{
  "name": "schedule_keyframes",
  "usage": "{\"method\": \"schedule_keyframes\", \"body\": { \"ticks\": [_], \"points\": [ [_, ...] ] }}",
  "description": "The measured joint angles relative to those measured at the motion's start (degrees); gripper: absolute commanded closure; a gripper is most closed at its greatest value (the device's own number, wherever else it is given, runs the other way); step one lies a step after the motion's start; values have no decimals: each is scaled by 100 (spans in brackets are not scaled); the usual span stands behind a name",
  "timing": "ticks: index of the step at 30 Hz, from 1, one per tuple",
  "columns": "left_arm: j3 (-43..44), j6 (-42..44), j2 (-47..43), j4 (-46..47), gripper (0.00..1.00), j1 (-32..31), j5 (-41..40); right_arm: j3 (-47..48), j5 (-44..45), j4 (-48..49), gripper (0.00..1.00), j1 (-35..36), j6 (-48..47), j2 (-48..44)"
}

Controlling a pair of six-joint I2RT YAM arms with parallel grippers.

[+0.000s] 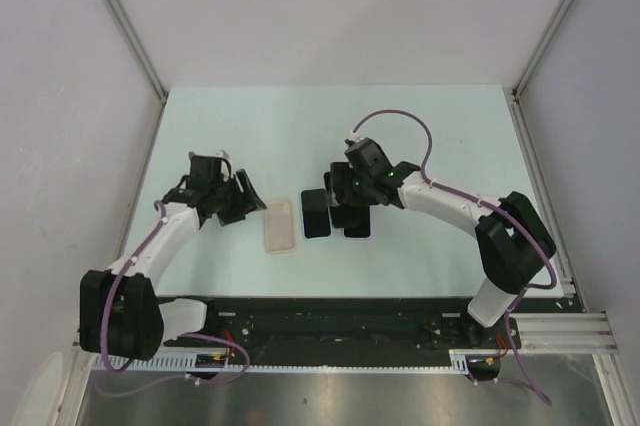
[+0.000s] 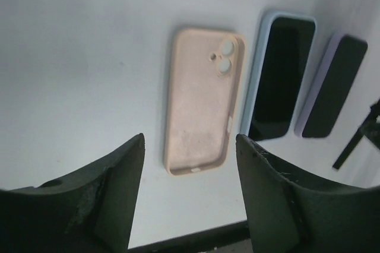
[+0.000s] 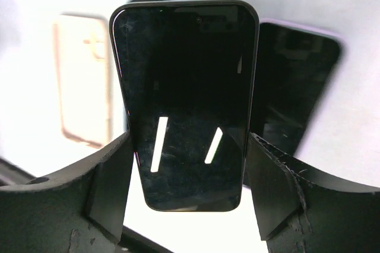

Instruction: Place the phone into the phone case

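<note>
**Pale table (image 1: pixel 420 136), phone-fitting job: holdings at the carrying step**

1. Case (image 1: pixel 279 226). Peach and soft-looking, it lies flat on the table. Its rim and camera cut-outs show in the left wrist view, so the hollow side seems to face up, ready to receive.

2. Phone (image 3: pixel 185 87). It has a black frame and a dark screen turned toward the right wrist camera. It sits raised above the table, to the right of the case, and appears to be held by its long edges. That hold probably lets it go down flat into the case.

3. Right gripper (image 3: pixel 188 140). It is closed to the phone's width, with a finger against each long side.

4. Left gripper (image 2: pixel 190 140). It is spread wide and carries nothing, poised just left of the case with the case framed between its fingers. It is probably stationed there to steady the case during the press-in.

5. Blue-edged phone (image 2: pixel 279 75). It lies flat, screen up, just right of the case, and is judged a spare.

6. Lilac-edged phone (image 2: pixel 332 87). It lies flat further right of the case, beyond the blue-edged phone, with a narrow gap between the two.

Handling note: the case looks pliable, so it may slide or leave a corner unseated unless pinned.
</note>
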Motion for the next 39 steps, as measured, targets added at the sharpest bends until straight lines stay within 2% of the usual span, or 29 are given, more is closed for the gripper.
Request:
{"method": "schedule_keyframes", "body": {
  "ticks": [1, 2, 4, 5, 6, 13, 18, 24, 30, 39],
  "points": [
    [116, 7, 33, -20, 52, 125, -90, 0, -26, 131, 49, 125, 138, 0],
    [219, 39, 76, -24, 72, 236, -199, 0, -50, 293, 49, 258, 293, 0],
    [330, 26, 192, 4, 87, 411, -315, 0, -61, 553, 50, 472, 514, 7],
    [339, 72, 264, 46, 98, 490, -326, 0, -57, 697, 50, 595, 629, 17],
    [332, 90, 358, 76, 100, 562, -289, 0, -57, 837, 50, 713, 737, 35],
    [-433, -127, 822, 793, 100, 796, 577, 0, 26, 1777, 49, 1392, 1381, 472],
    [-881, -345, 1082, 1126, 100, 798, 1056, -2, 26, 2245, 49, 1606, 1657, 905],
    [-1255, -533, 1016, 1469, 100, 793, 1266, -22, 33, 2448, 49, 1633, 1746, 1091],
    [-1705, -765, 525, 1617, 99, 675, 1290, -22, 35, 2651, 49, 1633, 1749, 1187],
    [-1838, -896, 310, 1709, 98, 492, 1314, -24, 35, 2806, 50, 1644, 1751, 1305]
  ]
}}
